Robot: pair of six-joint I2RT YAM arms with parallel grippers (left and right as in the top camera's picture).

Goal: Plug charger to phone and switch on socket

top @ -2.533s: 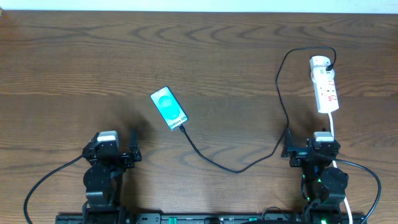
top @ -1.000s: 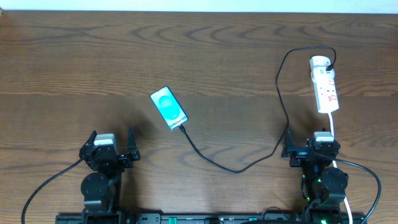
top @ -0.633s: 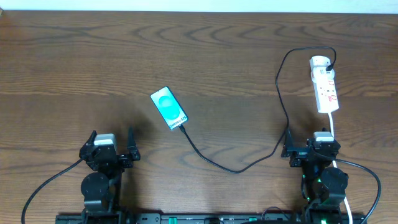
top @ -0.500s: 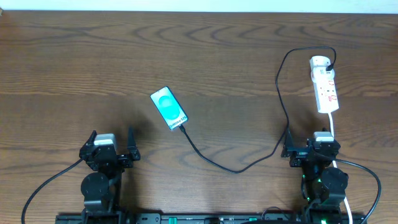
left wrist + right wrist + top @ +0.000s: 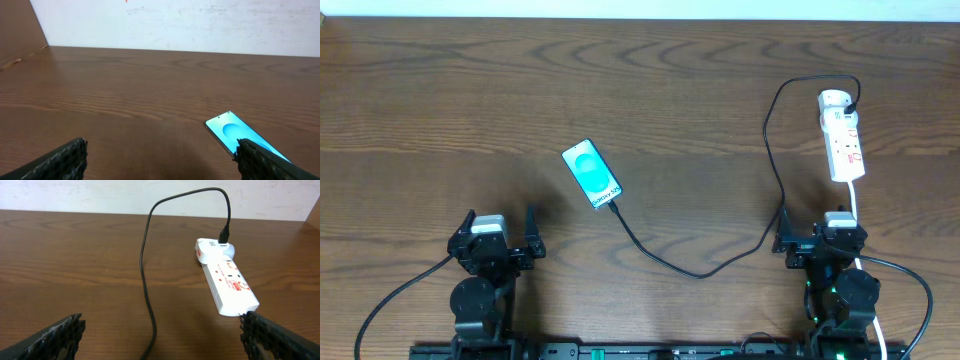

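Observation:
The phone (image 5: 592, 174) with a lit cyan screen lies tilted on the wood table, also in the left wrist view (image 5: 240, 139). The black charger cable (image 5: 695, 270) joins its lower end, curves right and runs up to the white socket strip (image 5: 842, 137) at far right. In the right wrist view the cable (image 5: 146, 280) loops into a white adapter on the strip (image 5: 227, 283). My left gripper (image 5: 500, 232) is open and empty near the front left, its fingers wide apart (image 5: 159, 159). My right gripper (image 5: 820, 232) is open and empty below the strip (image 5: 162, 335).
The strip's thick white cord (image 5: 858, 215) runs down past my right arm. Black arm cables trail at the front edge (image 5: 390, 295). A white wall borders the table's far edge (image 5: 175, 22).
My left arm has risen slightly since 2.5 s ago. Nothing has moved in the last second.

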